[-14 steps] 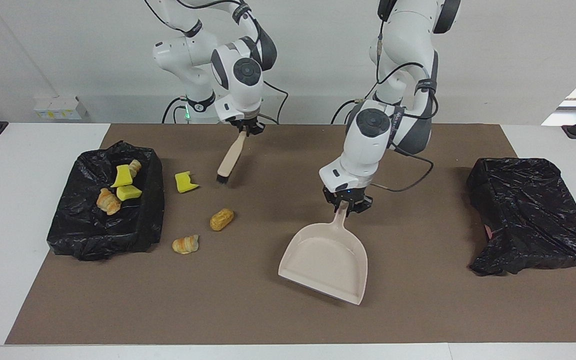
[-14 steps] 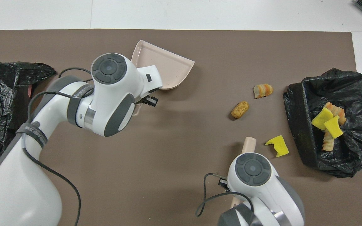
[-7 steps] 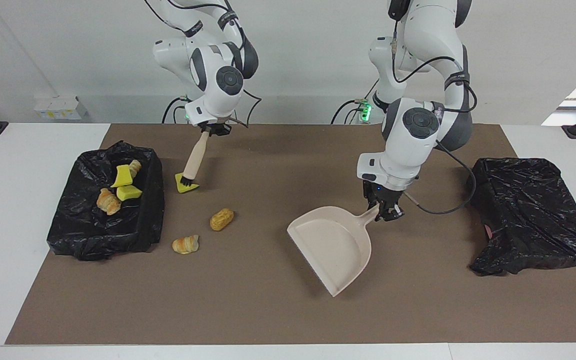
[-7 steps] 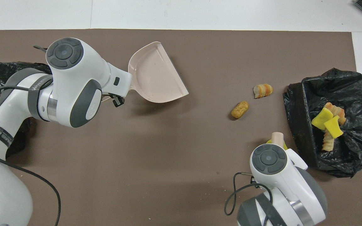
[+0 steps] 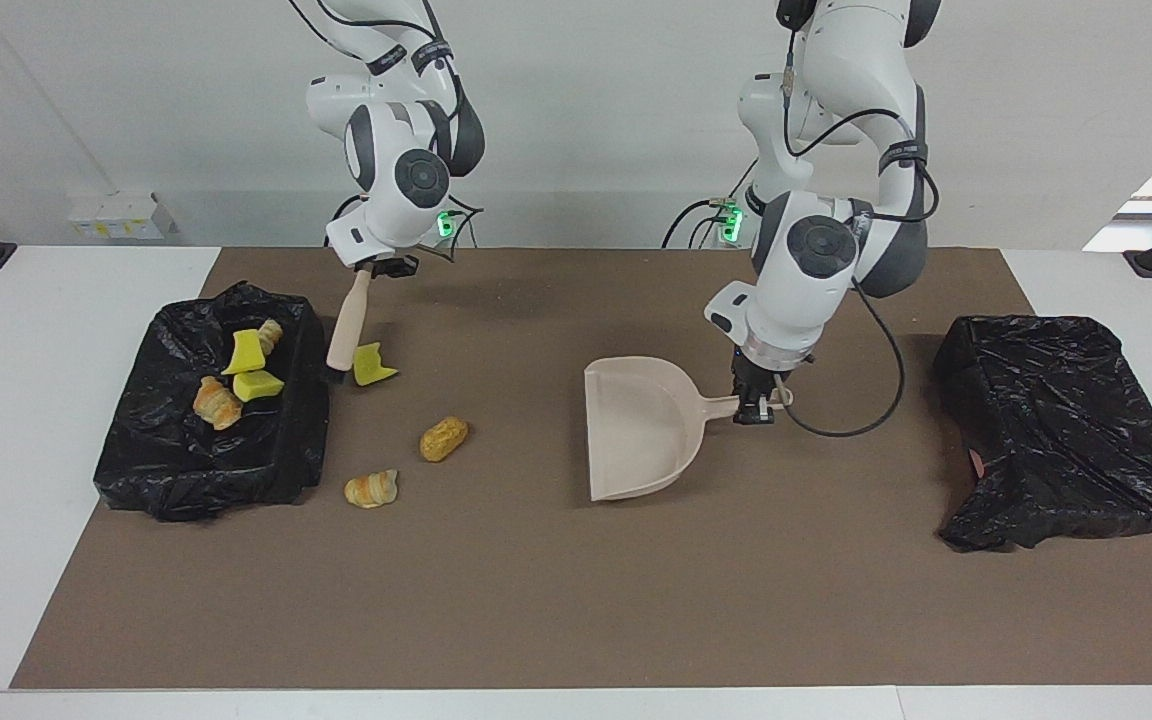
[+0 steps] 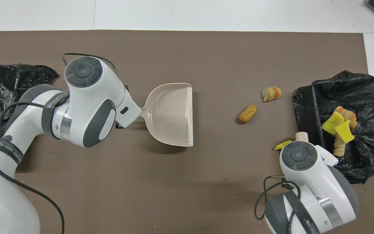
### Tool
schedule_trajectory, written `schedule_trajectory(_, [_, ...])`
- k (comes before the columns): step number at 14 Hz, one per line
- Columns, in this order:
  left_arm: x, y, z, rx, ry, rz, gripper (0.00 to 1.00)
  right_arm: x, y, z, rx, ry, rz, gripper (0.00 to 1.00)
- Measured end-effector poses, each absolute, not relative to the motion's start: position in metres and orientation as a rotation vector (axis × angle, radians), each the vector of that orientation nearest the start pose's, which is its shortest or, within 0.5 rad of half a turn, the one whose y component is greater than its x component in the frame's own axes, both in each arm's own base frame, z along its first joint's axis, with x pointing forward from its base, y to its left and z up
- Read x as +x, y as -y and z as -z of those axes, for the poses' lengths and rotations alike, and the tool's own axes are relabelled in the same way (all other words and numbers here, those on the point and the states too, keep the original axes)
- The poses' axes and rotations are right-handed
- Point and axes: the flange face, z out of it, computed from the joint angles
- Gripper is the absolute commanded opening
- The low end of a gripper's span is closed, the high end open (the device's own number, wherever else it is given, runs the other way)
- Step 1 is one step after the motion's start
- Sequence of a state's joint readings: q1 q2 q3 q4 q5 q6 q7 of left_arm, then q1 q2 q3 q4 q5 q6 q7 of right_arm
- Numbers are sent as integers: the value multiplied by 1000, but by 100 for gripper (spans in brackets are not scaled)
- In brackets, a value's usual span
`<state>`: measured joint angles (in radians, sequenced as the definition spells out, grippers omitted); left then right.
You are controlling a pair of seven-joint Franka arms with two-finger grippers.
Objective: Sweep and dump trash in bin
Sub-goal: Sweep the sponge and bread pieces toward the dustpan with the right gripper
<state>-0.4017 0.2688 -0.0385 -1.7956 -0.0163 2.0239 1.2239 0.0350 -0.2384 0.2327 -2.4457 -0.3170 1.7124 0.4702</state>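
My left gripper (image 5: 758, 408) has its jaws clamped on the handle of the beige dustpan (image 5: 639, 428), whose mouth faces the right arm's end of the desk (image 5: 536, 600). My right gripper (image 5: 379, 268) has its jaws closed on the handle of the brush (image 5: 348, 325), which slants down so its bristles come just beside the loose yellow sponge chunk (image 5: 372, 365), between it and the black-lined bin (image 5: 206, 470); I think they touch, but I cannot be sure. A bread roll (image 5: 443, 438) and a croissant (image 5: 371, 489) lie on the brown mat farther from the robots than the chunk. Two more sponge chunks (image 5: 252, 368) and two croissants (image 5: 217, 402) sit inside that bin. A second black-bagged bin (image 5: 1056, 430) stands at the left arm's end.
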Motion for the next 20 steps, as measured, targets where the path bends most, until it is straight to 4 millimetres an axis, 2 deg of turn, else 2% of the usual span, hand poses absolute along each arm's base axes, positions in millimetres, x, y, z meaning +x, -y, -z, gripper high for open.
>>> schedule_trajectory(2, [548, 281, -385, -2172, -2325, -62, 0, 388, -57, -356, 2628, 86, 471, 0])
schedule_trajectory(5, [534, 296, -374, -2273, -2227, -95, 0, 392, -25, -349, 2679, 71, 488, 0])
schedule_trajectory(7, [528, 300, -369, -2314, -2185, -117, 0, 393, -23, -344, 2740, 95, 502, 0])
schedule_trajectory(9, [525, 299, -365, -2344, -2153, -133, 0, 393, -43, -341, 2812, 97, 495, 0])
schedule_trajectory(12, [521, 301, -365, -2371, -2121, -137, 0, 401, -92, -346, 2909, 34, 458, 0])
schedule_trajectory(15, [515, 309, -364, -2395, -2090, -146, 0, 441, -126, -342, 2975, -5, 405, 0])
schedule_trajectory(18, [513, 310, -365, -2398, -2086, -142, 0, 482, -138, -336, 3013, -9, 394, 0])
schedule_trajectory(20, [513, 310, -365, -2399, -2085, -143, 0, 497, -145, -330, 3034, -6, 409, 0])
